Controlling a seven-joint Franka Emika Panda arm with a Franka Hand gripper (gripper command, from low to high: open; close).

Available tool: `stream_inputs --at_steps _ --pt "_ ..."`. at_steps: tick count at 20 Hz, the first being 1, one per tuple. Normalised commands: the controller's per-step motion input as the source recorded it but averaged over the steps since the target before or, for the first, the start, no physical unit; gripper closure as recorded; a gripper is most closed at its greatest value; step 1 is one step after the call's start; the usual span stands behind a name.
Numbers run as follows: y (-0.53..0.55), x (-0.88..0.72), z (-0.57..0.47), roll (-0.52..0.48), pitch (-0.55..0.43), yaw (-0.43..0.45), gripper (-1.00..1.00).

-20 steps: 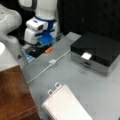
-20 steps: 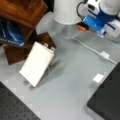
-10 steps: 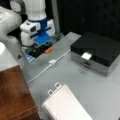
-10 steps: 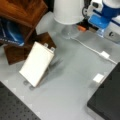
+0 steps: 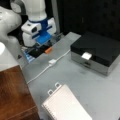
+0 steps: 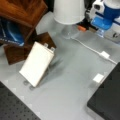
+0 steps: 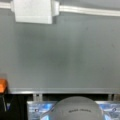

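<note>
My gripper (image 5: 42,46), on a white arm with a blue mount, hangs low over the far edge of the grey table (image 5: 75,77); in both front views its fingers are hard to make out (image 6: 101,30). Beside it lies a small orange object (image 5: 48,50), also seen in a front view (image 6: 82,28) and at the wrist view's left edge (image 7: 2,85). A white cable with a white connector block (image 5: 52,61) runs across the table just in front of it (image 6: 105,54). The wrist view shows this connector (image 7: 33,11) at the top, with no fingers visible.
A black box (image 5: 97,48) with a white tag (image 5: 86,55) stands at a front view's right. A white spiral notebook (image 5: 66,105) leans near a dark wooden block (image 5: 13,95). Wooden pieces (image 6: 22,12) and a black perforated mat (image 6: 11,107) show too.
The arm and gripper have shifted slightly along the table's far edge. The cable, notebook and box have not moved.
</note>
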Motion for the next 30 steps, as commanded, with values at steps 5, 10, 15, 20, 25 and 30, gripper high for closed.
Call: stream_inputs --at_steps 5,10,15,20,25,30 --pt "0.01 -0.09 -0.18 0.114 -0.096 0.058 1.00" --pt "-0.04 -0.12 -0.22 0.116 -0.123 0.066 1.00" --pt "-0.05 -0.16 -0.26 0.109 -0.142 0.065 1.00" --pt "-0.07 -0.22 -0.36 0.077 -0.176 0.080 1.00" --pt "-0.19 -0.32 -0.45 0.049 -0.229 0.118 1.00" --pt "-0.27 -0.38 -0.52 0.031 -0.292 0.146 1.00"
